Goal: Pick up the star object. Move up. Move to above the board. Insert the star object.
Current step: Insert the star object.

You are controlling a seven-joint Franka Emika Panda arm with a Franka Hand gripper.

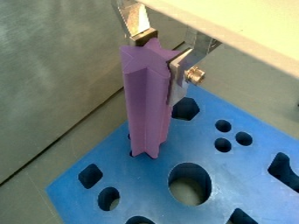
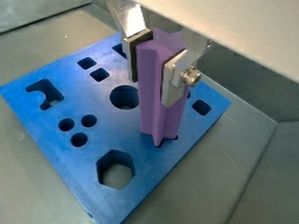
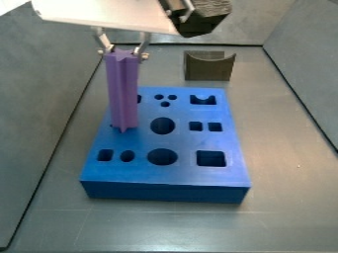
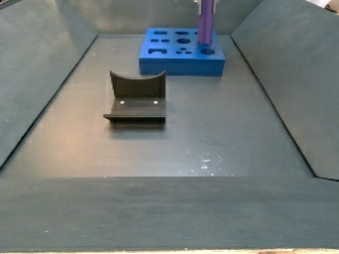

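Observation:
The star object (image 1: 146,101) is a tall purple prism, standing upright. My gripper (image 1: 158,54) is shut on its upper end, one silver finger on each side. It shows the same way in the other wrist view, gripper (image 2: 160,61) on star object (image 2: 162,96). The prism's lower end meets the blue board (image 1: 247,179) at a dark star-shaped hole near one edge; how deep it sits I cannot tell. In a side view the gripper (image 3: 122,51) holds the star object (image 3: 122,94) over the board's (image 3: 165,188) left edge. In the other side view the star object (image 4: 208,25) stands on the board (image 4: 179,67).
The dark fixture (image 3: 208,65) stands on the grey floor behind the board; in the other side view the fixture (image 4: 135,99) is in front of the board. Grey walls enclose the floor. The board (image 2: 163,162) has several other holes: round, square, hexagonal.

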